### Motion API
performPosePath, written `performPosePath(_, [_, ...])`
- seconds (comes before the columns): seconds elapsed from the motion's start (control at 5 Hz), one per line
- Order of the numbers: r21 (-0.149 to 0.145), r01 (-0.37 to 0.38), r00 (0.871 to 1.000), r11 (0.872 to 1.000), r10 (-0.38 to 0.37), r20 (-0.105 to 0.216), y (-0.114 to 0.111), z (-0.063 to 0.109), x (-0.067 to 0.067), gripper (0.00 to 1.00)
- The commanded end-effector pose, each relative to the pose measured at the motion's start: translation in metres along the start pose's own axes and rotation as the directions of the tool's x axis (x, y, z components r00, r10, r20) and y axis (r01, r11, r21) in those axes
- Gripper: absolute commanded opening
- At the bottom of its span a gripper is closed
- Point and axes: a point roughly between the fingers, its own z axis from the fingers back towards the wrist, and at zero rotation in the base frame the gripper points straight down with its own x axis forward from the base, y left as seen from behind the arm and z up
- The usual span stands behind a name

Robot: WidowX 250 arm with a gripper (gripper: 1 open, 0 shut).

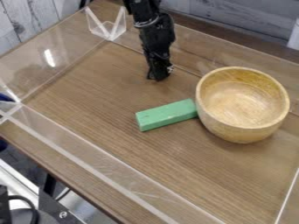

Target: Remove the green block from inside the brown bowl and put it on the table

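Across the scene runs the table (105, 131), brown wood grain with long plank lines, edged by low clear acrylic walls (41, 61). On its right side sits the bowl (243, 106) — round, tan, thick-rimmed — and its hollow holds nothing. Just left of it, touching or nearly touching the outer wall, the block (166, 114) lies flat on the table, its long side angled up toward the bowl. Farther back, the dark arm (146, 17) comes down steeply from the top edge, and its gripper (159, 73) — fingers pressed together, holding nothing — points at the tabletop, well apart from the block.
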Motion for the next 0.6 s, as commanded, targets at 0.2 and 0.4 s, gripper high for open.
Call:
performPosePath(0.2, [-0.006,-0.03,1.0,1.0,0.03,-0.005,0.0037,0.0018,0.0037,0.0])
performPosePath(0.4, [-0.001,-0.047,0.999,0.999,0.047,-0.021,0.0026,0.002,0.0004,0.0])
